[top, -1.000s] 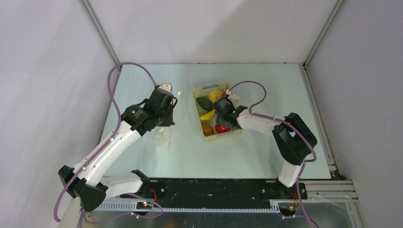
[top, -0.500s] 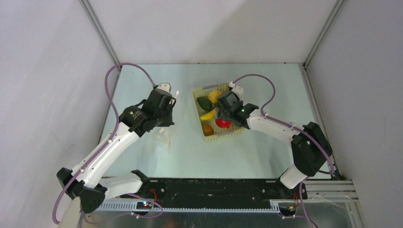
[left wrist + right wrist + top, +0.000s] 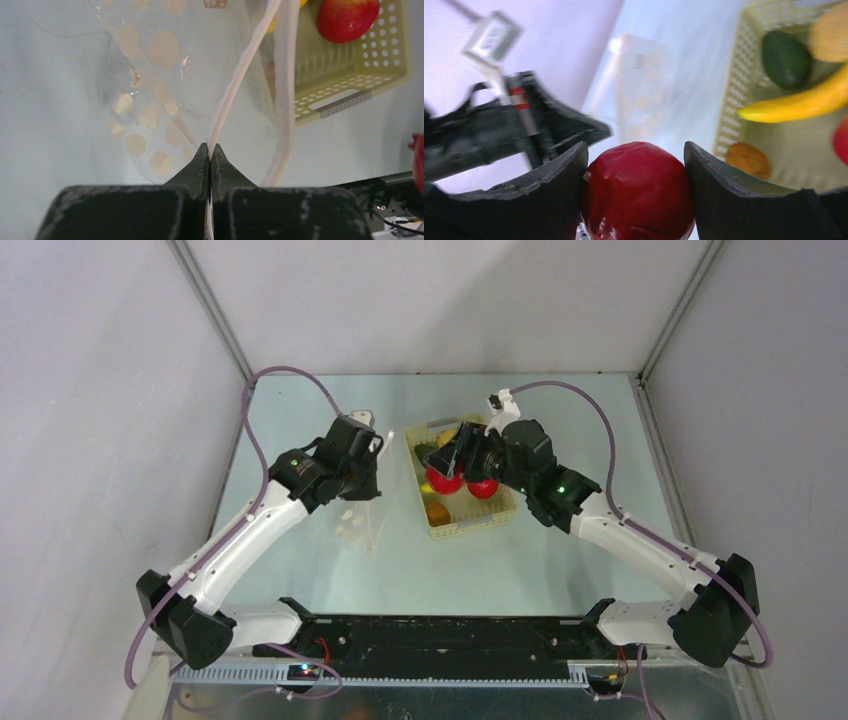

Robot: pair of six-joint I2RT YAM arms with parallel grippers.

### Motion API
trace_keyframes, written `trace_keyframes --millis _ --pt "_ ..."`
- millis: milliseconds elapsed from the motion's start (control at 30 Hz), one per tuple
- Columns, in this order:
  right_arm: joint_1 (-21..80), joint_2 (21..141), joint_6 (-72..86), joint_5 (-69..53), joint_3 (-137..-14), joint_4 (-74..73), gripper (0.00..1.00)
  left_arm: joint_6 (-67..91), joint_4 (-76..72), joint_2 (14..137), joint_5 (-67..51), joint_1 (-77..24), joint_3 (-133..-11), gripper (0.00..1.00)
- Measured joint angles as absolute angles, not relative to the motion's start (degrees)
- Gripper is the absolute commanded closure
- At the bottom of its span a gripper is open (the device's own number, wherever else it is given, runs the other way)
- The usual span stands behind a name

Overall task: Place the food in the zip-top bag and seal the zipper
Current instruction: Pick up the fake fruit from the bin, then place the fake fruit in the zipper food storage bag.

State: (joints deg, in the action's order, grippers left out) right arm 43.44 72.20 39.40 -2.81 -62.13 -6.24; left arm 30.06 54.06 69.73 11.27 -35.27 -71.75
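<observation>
My left gripper [image 3: 209, 147] is shut on the white zipper strip [image 3: 240, 85] of the clear dotted zip-top bag [image 3: 150, 100] and holds it up with the mouth hanging open; from above, the left gripper [image 3: 372, 462] and bag [image 3: 368, 525] are left of the basket. My right gripper [image 3: 636, 165] is shut on a red round fruit [image 3: 638, 192], held above the basket's left side [image 3: 441, 483]. In the basket lie a banana [image 3: 804, 102], a dark green piece [image 3: 785, 59], an orange piece [image 3: 748, 160] and another red fruit [image 3: 484, 488].
The pale yellow perforated basket [image 3: 470, 525] stands mid-table, also in the left wrist view [image 3: 350, 85]. The left arm's black gripper body [image 3: 524, 130] is close to the left of the held fruit. Grey walls enclose the table on three sides.
My right gripper has lifted the red fruit out of the basket and carried it left towards the bag. My left arm has shifted right, bringing the bag nearer the basket.
</observation>
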Motion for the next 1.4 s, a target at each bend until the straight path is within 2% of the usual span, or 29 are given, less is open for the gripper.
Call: trace_keyframes --millis 333,800,833,1133,1400 --pt "46.3 75.4 47.1 -12.7 -61.4 7.9 0.83 32.6 51.1 73.1 6.2 -35.3 -71.9 1.00" --pt "47.6 86.3 56.5 -15.8 -61.3 21.0 0.84 33.0 50.2 71.7 5.1 -34.4 -68.9 1.00" --pt "47.6 86.8 57.1 -15.8 -61.3 21.9 0.86 33.1 50.3 71.5 5.2 -34.3 -68.8 1.00" --pt "47.6 88.4 59.9 -15.2 -60.7 25.0 0.89 34.2 50.2 70.5 5.1 -33.7 -68.2 1.00" --pt "47.9 85.4 58.2 -12.6 -59.4 21.8 0.89 34.5 46.9 66.6 -0.2 -34.0 -66.3 1.00"
